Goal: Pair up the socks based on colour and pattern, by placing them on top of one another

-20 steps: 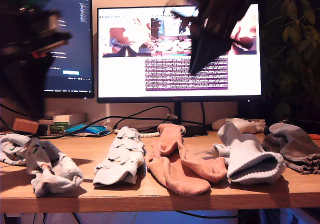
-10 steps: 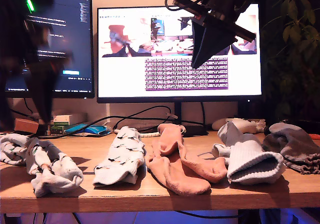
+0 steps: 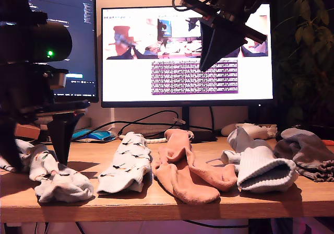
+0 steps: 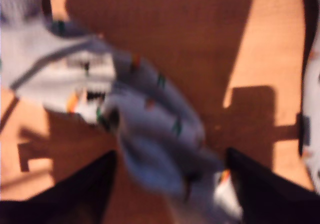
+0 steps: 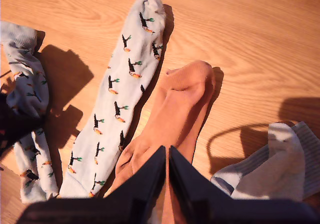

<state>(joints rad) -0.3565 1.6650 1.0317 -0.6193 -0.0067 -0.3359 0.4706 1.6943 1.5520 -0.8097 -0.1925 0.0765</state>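
A crumpled pale blue printed sock (image 3: pixel 55 182) (image 4: pixel 150 129) (image 5: pixel 25 109) lies at the exterior view's left. My first gripper (image 3: pixel 37 163) (image 4: pixel 167 184) stands open low over it, one finger on each side. A flat matching printed sock (image 3: pixel 125 163) (image 5: pixel 120 94) lies beside two overlapping salmon-pink socks (image 3: pixel 188 174) (image 5: pixel 182 109). To the exterior view's right are light ribbed socks (image 3: pixel 261 166) (image 5: pixel 275 171) and grey frilly socks (image 3: pixel 308 150). My second gripper (image 3: pixel 203 67) (image 5: pixel 167 154) hangs shut and empty high above the salmon-pink socks, before the monitor.
Two lit monitors (image 3: pixel 188 51) stand behind the wooden table (image 3: pixel 156 200), with cables, small boxes (image 3: pixel 65 127) and a white controller (image 3: pixel 255 129) along the back. A plant (image 3: pixel 308 46) fills the exterior view's right. The socks lie close to the table's front edge.
My first arm has dropped from high at the exterior view's left down onto the crumpled printed sock, which has shifted slightly. My second arm was in motion blur a second ago and now hangs still.
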